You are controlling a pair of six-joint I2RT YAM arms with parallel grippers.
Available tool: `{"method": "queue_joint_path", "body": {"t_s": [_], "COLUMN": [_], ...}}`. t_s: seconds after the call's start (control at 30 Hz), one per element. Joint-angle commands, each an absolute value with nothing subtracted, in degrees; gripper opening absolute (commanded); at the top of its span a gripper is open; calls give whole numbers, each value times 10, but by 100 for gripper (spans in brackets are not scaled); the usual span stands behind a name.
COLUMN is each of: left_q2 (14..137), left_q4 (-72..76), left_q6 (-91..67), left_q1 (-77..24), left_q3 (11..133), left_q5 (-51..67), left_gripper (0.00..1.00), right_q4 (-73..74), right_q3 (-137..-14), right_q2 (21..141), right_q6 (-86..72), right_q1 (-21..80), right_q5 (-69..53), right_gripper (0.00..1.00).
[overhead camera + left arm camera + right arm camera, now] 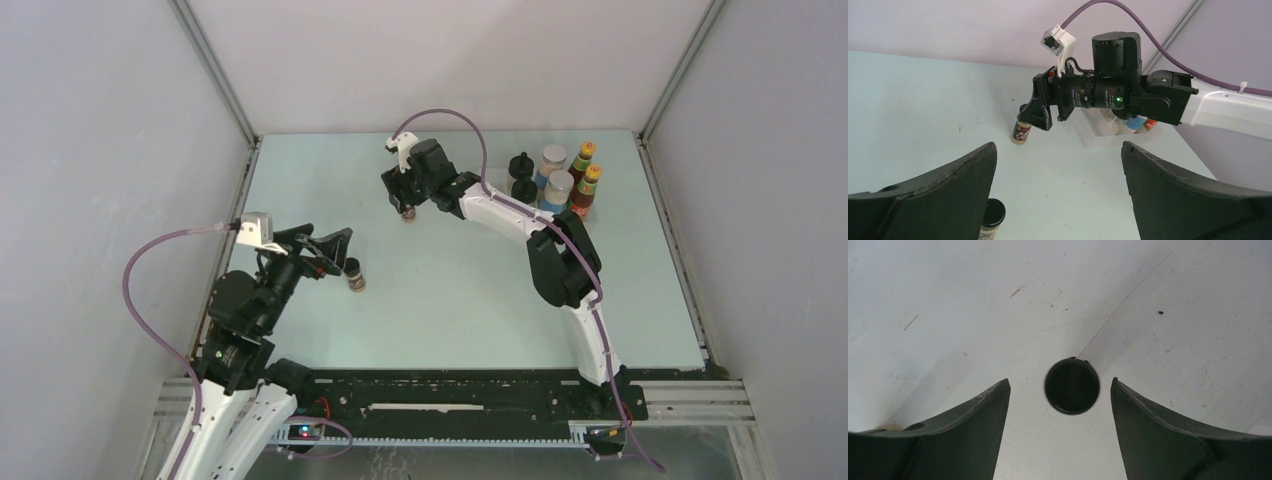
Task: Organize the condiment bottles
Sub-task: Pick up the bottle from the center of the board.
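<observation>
Right wrist: round, black-capped jar [1071,385]

Pale grey walls [100,150], scuffed pale-green table [450,320]

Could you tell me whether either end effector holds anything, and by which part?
Nothing is held. The right end effector is open around a tiny jar, not touching; the left end effector is open too.

Left end effector [341,252] gapes wide; right end effector [405,203] points slantwise, jaws parted.
</observation>
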State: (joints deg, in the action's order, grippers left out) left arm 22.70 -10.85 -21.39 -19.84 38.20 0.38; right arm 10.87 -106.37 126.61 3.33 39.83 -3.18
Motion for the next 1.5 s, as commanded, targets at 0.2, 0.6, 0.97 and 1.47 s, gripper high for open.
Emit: {"method": "queue_joint_path", "body": {"t_s": [0.2,0.6,0.97,1.47], "left_q2": [225,231,235,231], "left_q4": [-97,-88,-87,-88], "left_q6": [-198,-196,-193,-194], "left_q1": [-196,-196,-196,-196], "left_q3": [366,361,358,356], "left_q5": [4,4,5,2], "left_gripper": [99,99,99,99], "right_q4": [102,109,122,120], "right_q3": [-1088,-1107,-1124,-1118], "right_q2": [1276,1299,1318,1303], "right_q6": [30,28,23,24], "right_q1": [394,385,377,375], "right_q5": [-34,-45,-48,-36], "right_gripper": [81,71,25,0]}}
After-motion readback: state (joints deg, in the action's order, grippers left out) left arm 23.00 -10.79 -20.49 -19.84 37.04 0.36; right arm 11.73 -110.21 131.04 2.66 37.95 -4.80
